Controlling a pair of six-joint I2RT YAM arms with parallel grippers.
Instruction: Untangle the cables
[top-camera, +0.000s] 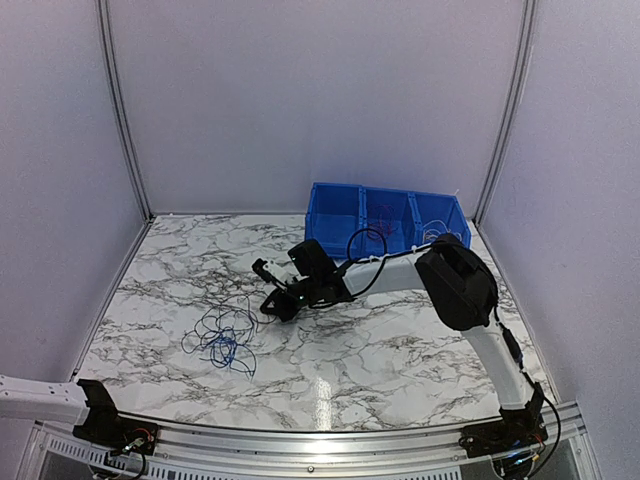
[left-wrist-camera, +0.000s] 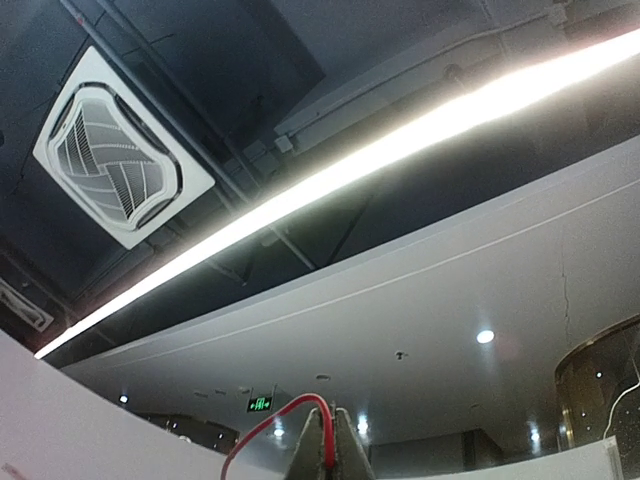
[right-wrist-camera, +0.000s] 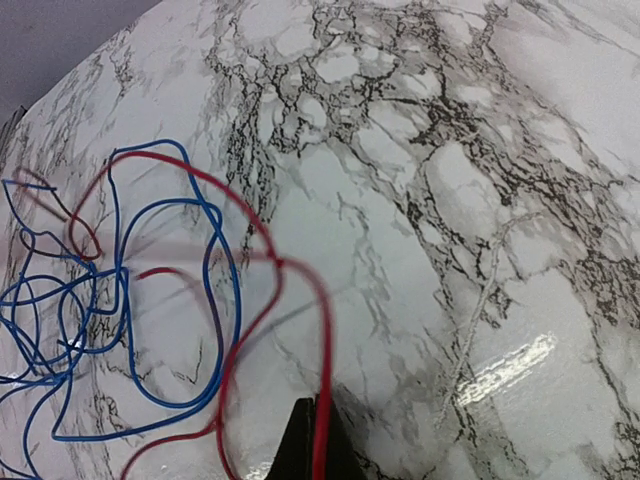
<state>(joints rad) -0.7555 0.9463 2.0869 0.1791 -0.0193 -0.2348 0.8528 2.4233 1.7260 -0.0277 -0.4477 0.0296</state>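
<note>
A loose knot of cables (top-camera: 225, 338) lies on the marble-patterned desk (top-camera: 400, 350), toward 8 o'clock of its centre, as seen from overhead. The heap is a round curl of small loops with no clear long axis. One strand, the red cable (right-wrist-camera: 325, 340), leads out of it toward 2 o'clock, where the right tool (right-wrist-camera: 312, 435) hangs just beside the heap with its fingers pinched together on that strand. In the right wrist view the red cable climbs from the fingertips at 6 o'clock toward 12, then bends off to 10 o'clock and loops over the blue strands (right-wrist-camera: 236, 290), which lie flat on the desk. A blue bin (top-camera: 335, 215) with three compartments stands at the desk's 1 o'clock corner, well apart from the heap. The left tool (left-wrist-camera: 330, 445) points up at the ceiling, its fingers pressed together on a thin red wire (left-wrist-camera: 300, 399) that arcs away toward 8 o'clock. Above it are a square ceiling vent (left-wrist-camera: 110, 150), a long light strip (left-wrist-camera: 400, 150) and a small green sign (left-wrist-camera: 260, 404), its writing too small to read.
</note>
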